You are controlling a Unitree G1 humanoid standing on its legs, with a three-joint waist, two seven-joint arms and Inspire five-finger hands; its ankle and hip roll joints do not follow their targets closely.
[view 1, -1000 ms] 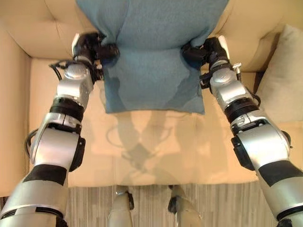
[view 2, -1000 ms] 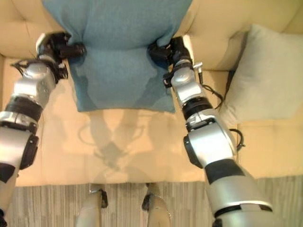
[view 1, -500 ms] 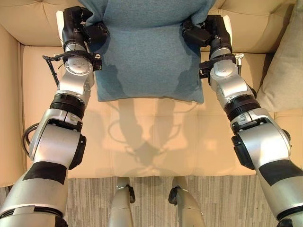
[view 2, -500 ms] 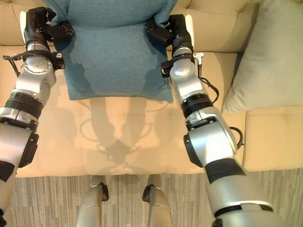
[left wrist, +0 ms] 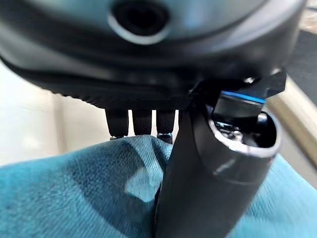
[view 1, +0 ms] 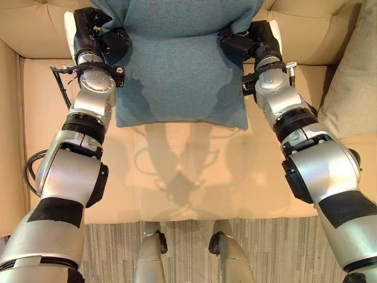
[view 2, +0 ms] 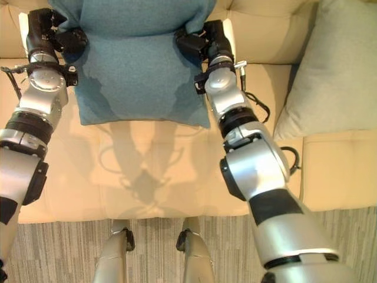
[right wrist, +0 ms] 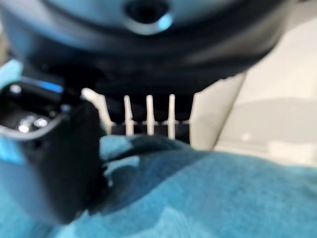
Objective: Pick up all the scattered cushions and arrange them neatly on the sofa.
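A teal cushion (view 1: 179,71) hangs upright in front of the beige sofa's backrest (view 1: 306,29), its lower edge just above the seat (view 1: 194,171). My left hand (view 1: 97,38) pinches its left edge and my right hand (view 1: 250,42) pinches its right edge. In the left wrist view the thumb (left wrist: 208,163) presses into the teal cloth (left wrist: 74,193) with the fingers (left wrist: 141,121) behind it. The right wrist view shows the same grip, the thumb (right wrist: 54,163) on the teal cloth (right wrist: 198,198). A pale grey-green cushion (view 2: 336,71) leans against the backrest on the right.
The sofa's left armrest (view 1: 9,135) rises beside my left arm. A striped grey rug (view 2: 347,236) lies in front of the sofa. Bare seat cushion spreads below the teal cushion.
The camera has tilted, shifting the whole scene. Both hands have kept their hold on the teal cushion and drawn slightly closer together, and its lower edge has sunk a little.
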